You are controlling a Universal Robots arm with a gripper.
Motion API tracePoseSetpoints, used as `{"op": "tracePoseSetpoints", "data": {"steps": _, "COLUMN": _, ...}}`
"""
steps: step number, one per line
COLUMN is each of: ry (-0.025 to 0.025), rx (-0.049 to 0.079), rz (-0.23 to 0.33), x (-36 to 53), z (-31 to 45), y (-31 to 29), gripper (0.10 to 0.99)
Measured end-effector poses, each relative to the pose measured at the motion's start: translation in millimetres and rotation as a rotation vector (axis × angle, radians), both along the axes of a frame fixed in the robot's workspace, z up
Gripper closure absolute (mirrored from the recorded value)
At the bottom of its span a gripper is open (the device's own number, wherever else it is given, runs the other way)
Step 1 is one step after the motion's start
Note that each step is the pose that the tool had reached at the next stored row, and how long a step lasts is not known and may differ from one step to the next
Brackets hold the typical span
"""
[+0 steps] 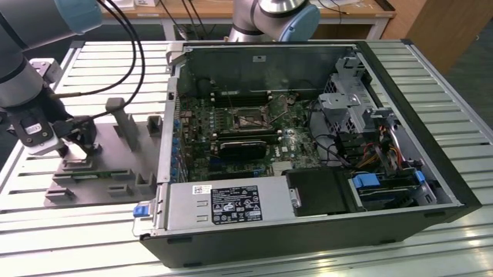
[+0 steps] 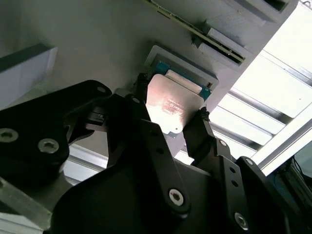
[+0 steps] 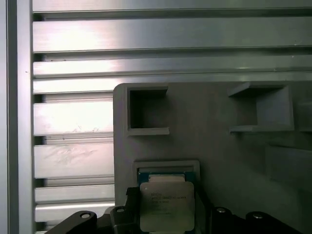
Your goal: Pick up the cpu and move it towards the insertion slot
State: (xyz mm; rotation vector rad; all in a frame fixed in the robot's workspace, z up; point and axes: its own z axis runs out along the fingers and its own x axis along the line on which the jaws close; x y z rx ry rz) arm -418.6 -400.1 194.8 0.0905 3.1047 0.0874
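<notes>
One pincer (image 2: 170, 109), black, two-fingered, clenched on the cpu (image 2: 168, 100): fingers (image 2: 141, 105) pressed against two opposite edges, leaving the silvery top bare and untouched. Cpu held flat, low over its framed pocket (image 2: 187, 73), overlapping it in both wrist views; whether fully clear of the pocket, cannot tell. Pocket set in a grey fixture plate (image 1: 115, 173), apparently to keep the chip squared for a straight grasp. Plate lying on the slatted metal desk (image 1: 31, 225), at the exterior view's left. Open computer case (image 1: 308, 144) just beside the plate, side panel off, giving access from above. Insertion slot (image 1: 248, 120) on the board inside, well apart from the cpu; carrying judged barely begun.
</notes>
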Motion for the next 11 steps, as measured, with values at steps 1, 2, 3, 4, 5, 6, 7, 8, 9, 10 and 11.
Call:
{"op": "tracePoseSetpoints", "data": {"steps": 1, "ry": 0.0001, "rx": 0.0, "rz": 0.0, "x": 0.0, "z": 1.8, "y": 0.0, "gripper": 0.545}}
{"op": "tracePoseSetpoints", "data": {"steps": 2, "ry": 0.0001, "rx": 0.0, "rz": 0.0, "x": 0.0, "z": 3.5, "y": 0.0, "gripper": 0.545}}
{"op": "tracePoseSetpoints", "data": {"steps": 3, "ry": 0.0001, "rx": 0.0, "rz": 0.0, "x": 0.0, "z": 5.4, "y": 0.0, "gripper": 0.545}}
{"op": "tracePoseSetpoints", "data": {"steps": 4, "ry": 0.0, "rx": 0.0, "rz": 0.0, "x": 0.0, "z": 7.5, "y": 0.0, "gripper": 0.545}}
{"op": "tracePoseSetpoints", "data": {"steps": 5, "ry": 0.0001, "rx": 0.0, "rz": 0.0, "x": 0.0, "z": 9.7, "y": 0.0, "gripper": 0.545}}
{"op": "tracePoseSetpoints", "data": {"steps": 6, "ry": 0.0, "rx": 0.0, "rz": 0.0, "x": 0.0, "z": 11.6, "y": 0.0, "gripper": 0.545}}
{"op": "tracePoseSetpoints", "data": {"steps": 7, "ry": 0.0, "rx": 0.0, "rz": 0.0, "x": 0.0, "z": 13.9, "y": 0.0, "gripper": 0.545}}
{"op": "tracePoseSetpoints", "data": {"steps": 8, "ry": 0.0001, "rx": 0.0, "rz": 0.0, "x": 0.0, "z": 16.3, "y": 0.0, "gripper": 0.545}}
{"op": "tracePoseSetpoints", "data": {"steps": 9, "ry": 0.0001, "rx": 0.0, "rz": 0.0, "x": 0.0, "z": 18.8, "y": 0.0, "gripper": 0.545}}
{"op": "tracePoseSetpoints", "data": {"steps": 10, "ry": 0.0001, "rx": 0.0, "rz": 0.0, "x": 0.0, "z": 20.9, "y": 0.0, "gripper": 0.545}}
{"op": "tracePoseSetpoints", "data": {"steps": 11, "ry": 0.0, "rx": 0.0, "rz": 0.0, "x": 0.0, "z": 22.9, "y": 0.0, "gripper": 0.545}}
